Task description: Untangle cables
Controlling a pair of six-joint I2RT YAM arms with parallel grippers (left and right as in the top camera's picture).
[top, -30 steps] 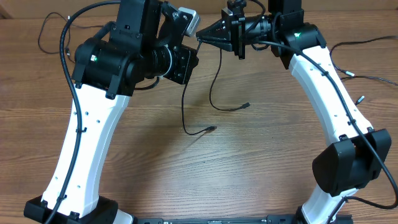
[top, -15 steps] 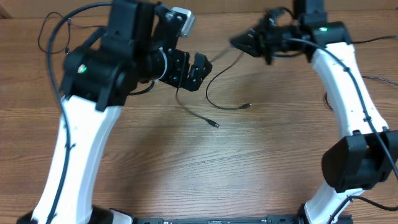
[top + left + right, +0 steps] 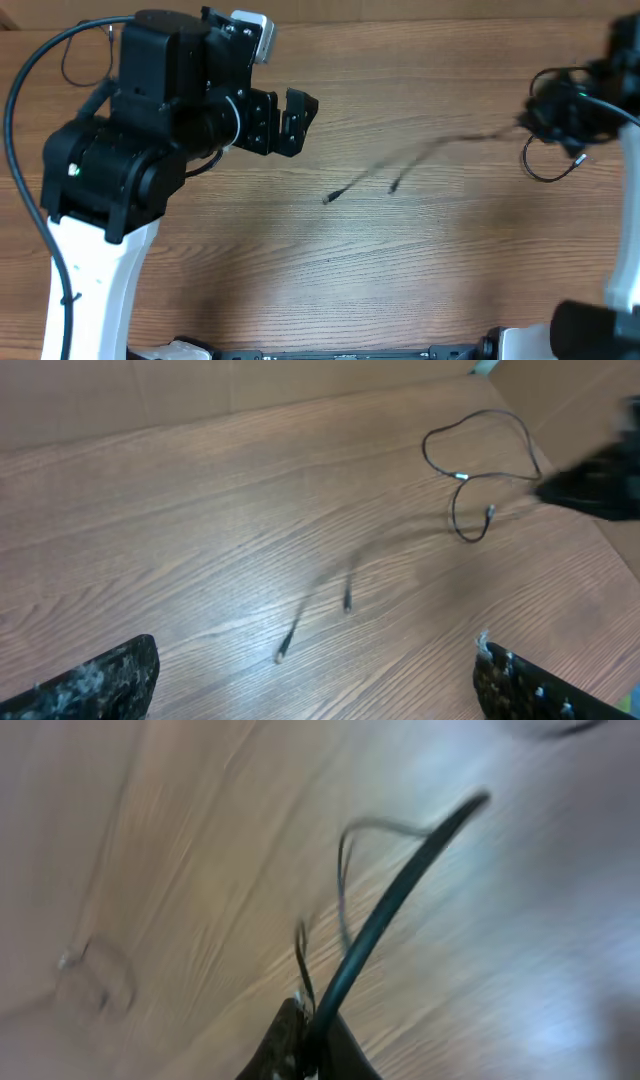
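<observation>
Black cables (image 3: 395,902) hang pinched between the right jaws.

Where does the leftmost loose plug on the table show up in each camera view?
Overhead: plug mid-table, blurred.
Left wrist: plug low centre, between that camera's own wide-apart fingers.
Right wrist: not made out; the view is blurred.
Landmark: right gripper, shut on the cable. It is at the far right overhead, a dark blur at the right edge in left wrist, and at bottom centre in right wrist.
</observation>
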